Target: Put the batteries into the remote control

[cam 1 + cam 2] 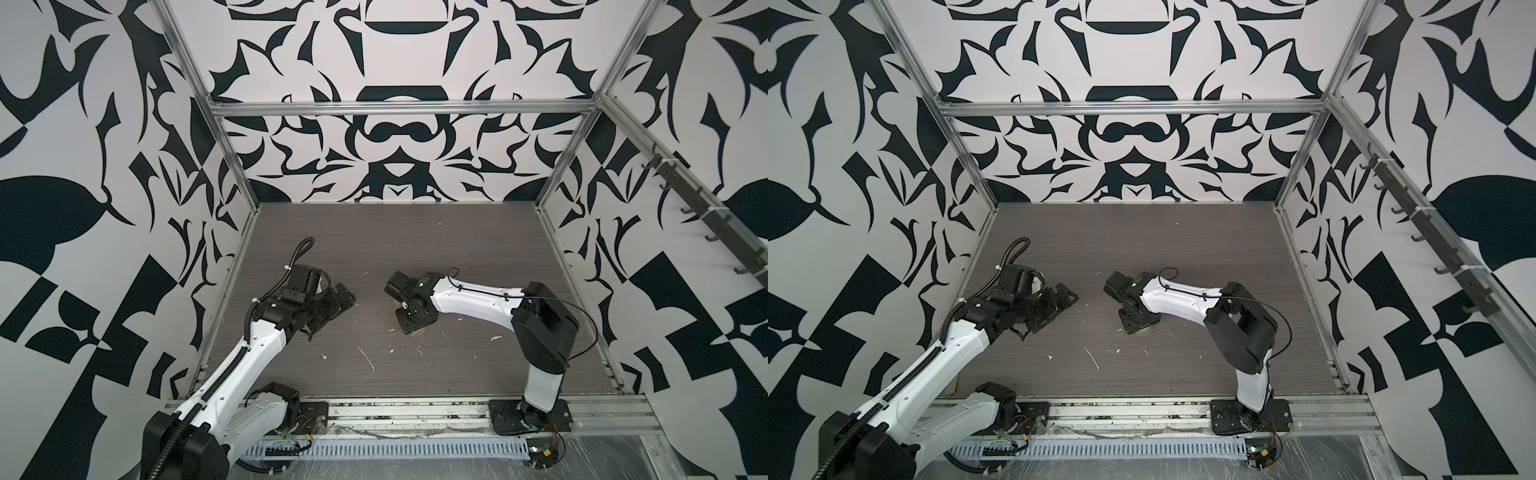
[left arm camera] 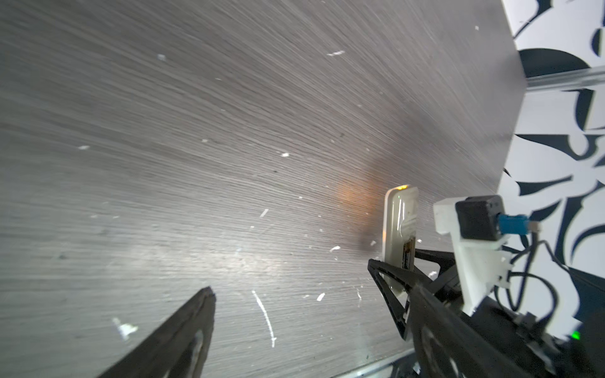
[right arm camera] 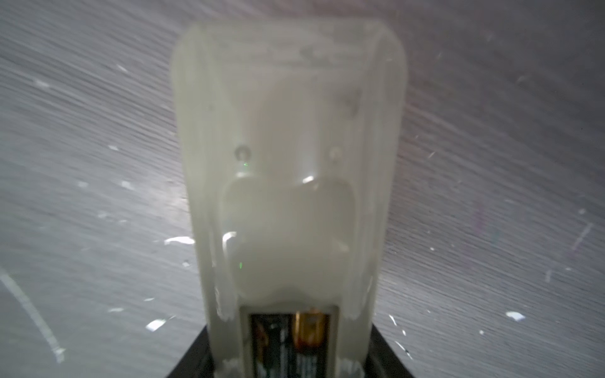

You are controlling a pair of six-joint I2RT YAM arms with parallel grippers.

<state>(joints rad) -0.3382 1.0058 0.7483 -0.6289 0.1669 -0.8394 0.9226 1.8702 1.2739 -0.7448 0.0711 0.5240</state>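
**One remote, two batteries, both in the recess**

Two arms reach over the bench, each with one end effector. The left end effector has its jaws spread wide with nothing between them. The right end effector is clamped on the sides of the single remote control, whose pale back faces that arm's wrist camera. Two batteries lie side by side in the recess at the gripped end, and one shows a copper band.

The bench is grey wood-grain, marked with white flecks and scratches. Black-and-white patterned walls on an aluminium frame close it in on three sides.

In both top views the right arm hides nearly all of the remote. The left wrist view shows it edge-on, with a small amber light at its free end. Both batteries can be counted only in the right wrist view.
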